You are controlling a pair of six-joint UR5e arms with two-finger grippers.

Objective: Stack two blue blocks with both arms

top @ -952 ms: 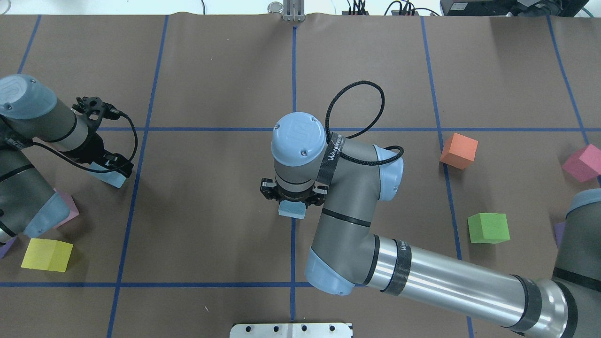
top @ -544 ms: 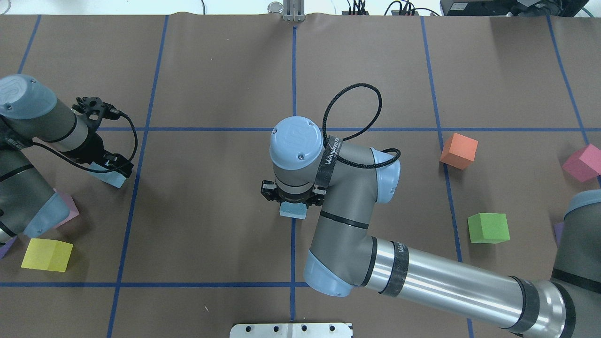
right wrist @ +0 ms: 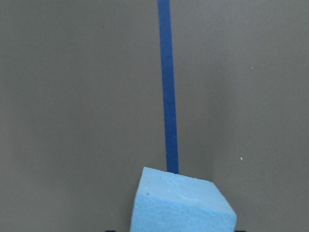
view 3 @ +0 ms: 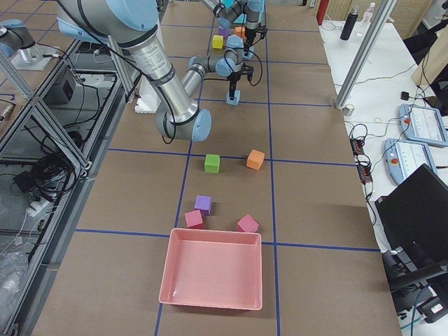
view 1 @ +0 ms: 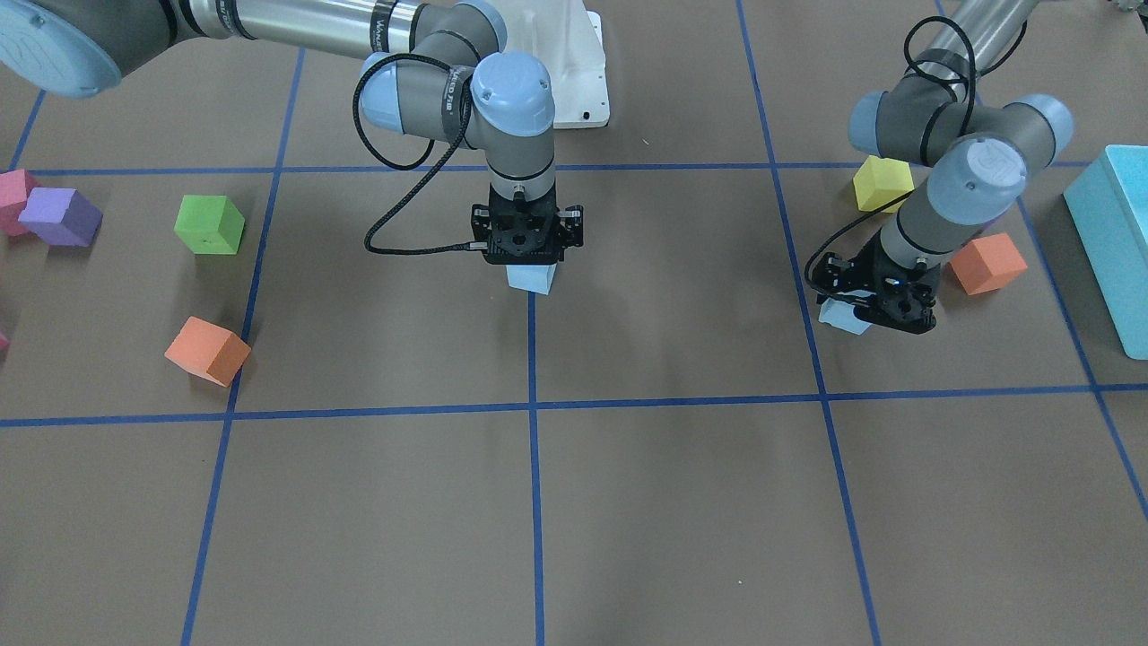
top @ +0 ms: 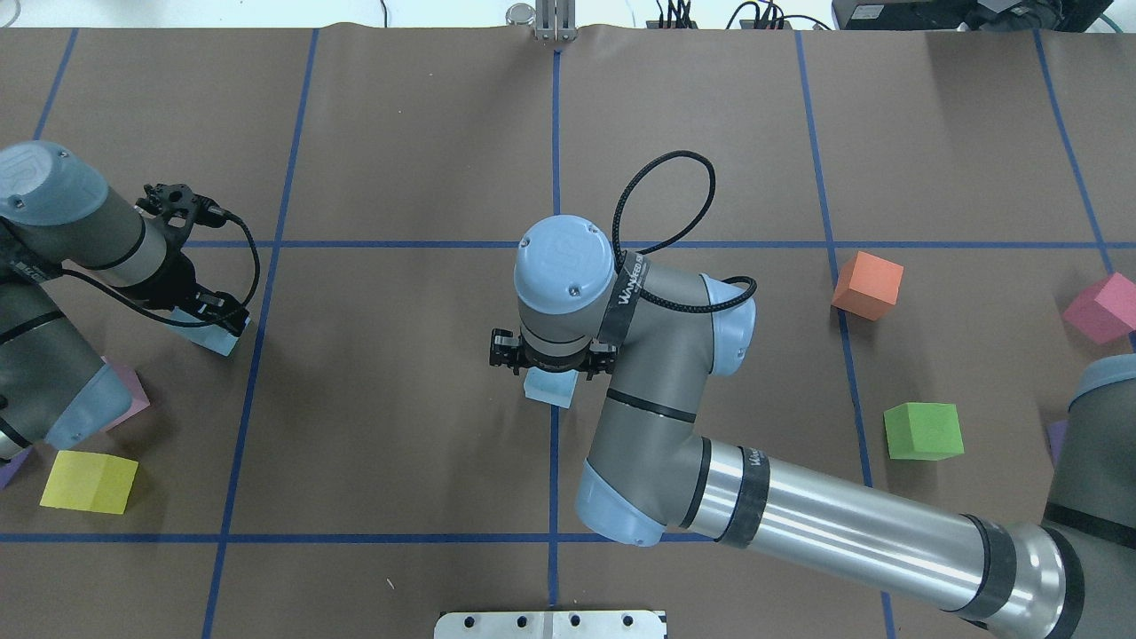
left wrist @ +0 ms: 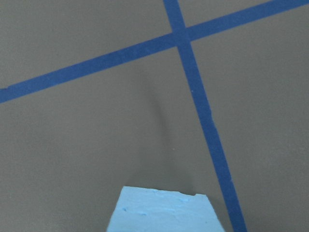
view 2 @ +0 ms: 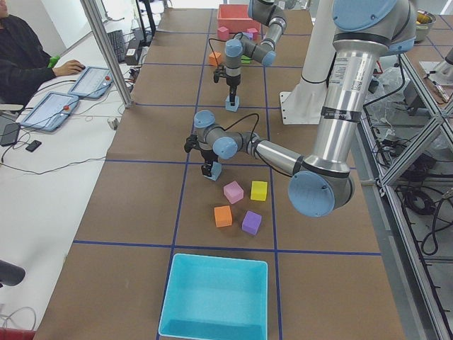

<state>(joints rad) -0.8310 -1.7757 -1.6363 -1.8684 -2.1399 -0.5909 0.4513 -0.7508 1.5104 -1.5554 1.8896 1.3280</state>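
One pale blue block [top: 550, 389] sits on the centre blue tape line, under my right gripper [top: 551, 373]. The gripper points straight down and is opening around it, low over the table. The block fills the bottom of the right wrist view [right wrist: 181, 203] and shows in the front view [view 1: 529, 276]. The second blue block [top: 213, 337] is at the left, in my tilted left gripper [top: 206, 321], which is still open and closing around it close to the table. It also shows in the front view [view 1: 841, 316] and the left wrist view [left wrist: 164, 210].
Orange [top: 867, 285], green [top: 923, 431] and pink [top: 1103, 308] cubes lie on the right. A yellow cube [top: 89, 481] and a pink-purple one [top: 133, 401] lie beside the left arm, and an orange one [view 1: 987, 263] near its gripper. A turquoise bin [view 1: 1112, 233] stands beyond them.
My right wrist and its blue block have shifted slightly away from the robot along the centre line. The left arm and its block have barely moved.
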